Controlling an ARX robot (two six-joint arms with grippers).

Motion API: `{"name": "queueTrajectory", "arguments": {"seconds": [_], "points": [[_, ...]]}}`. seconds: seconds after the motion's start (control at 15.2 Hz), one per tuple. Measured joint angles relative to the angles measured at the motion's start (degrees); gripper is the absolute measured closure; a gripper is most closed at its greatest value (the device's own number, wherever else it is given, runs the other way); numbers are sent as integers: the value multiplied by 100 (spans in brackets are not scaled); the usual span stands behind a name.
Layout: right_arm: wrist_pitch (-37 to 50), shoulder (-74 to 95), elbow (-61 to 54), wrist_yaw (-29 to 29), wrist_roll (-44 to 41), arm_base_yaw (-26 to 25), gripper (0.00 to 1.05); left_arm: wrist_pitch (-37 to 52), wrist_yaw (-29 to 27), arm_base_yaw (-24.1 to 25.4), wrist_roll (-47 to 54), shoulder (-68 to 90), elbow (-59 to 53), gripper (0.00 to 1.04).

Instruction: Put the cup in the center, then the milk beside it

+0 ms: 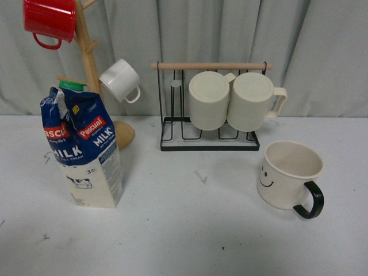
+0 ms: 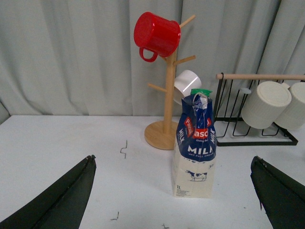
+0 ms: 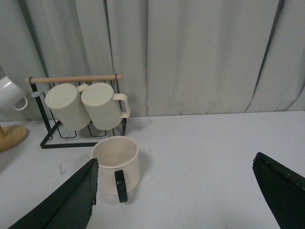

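Front view: red mug [image 1: 50, 22] cut off upper left; milk [image 1: 86, 152] stands left, cup [image 1: 289, 174] lower right, on white table [image 1: 190, 241] before grey curtain [image 1: 322, 52]. Left gripper [image 2: 172, 159] and right gripper [image 3: 176, 160] spread wide; both cropped.

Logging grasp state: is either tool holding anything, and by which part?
Nothing is held: the left tool and right tool gape open; milk and cup stand untouched.

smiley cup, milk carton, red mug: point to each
smiley cup [image 1: 284, 191]: front view, outer cream wall beside the smiley
milk carton [image 1: 85, 150]: front view, blue front panel
red mug [image 1: 50, 20]: front view, red side wall
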Motion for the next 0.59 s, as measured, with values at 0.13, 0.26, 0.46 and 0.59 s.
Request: {"name": "queueTrajectory", "arguments": {"seconds": [0.13, 0.26, 0.46, 0.59], "points": [[0, 0, 0, 0, 0, 0, 6, 0, -2, 0, 0, 0, 0, 7], [0, 0, 0, 0, 0, 0, 6, 0, 0, 0, 0, 0, 0, 7], [0, 0, 0, 0, 0, 0, 6, 0, 0, 0, 0, 0, 0, 7], [0, 0, 0, 0, 0, 0, 6, 0, -2, 0, 0, 0, 0, 7]]}}
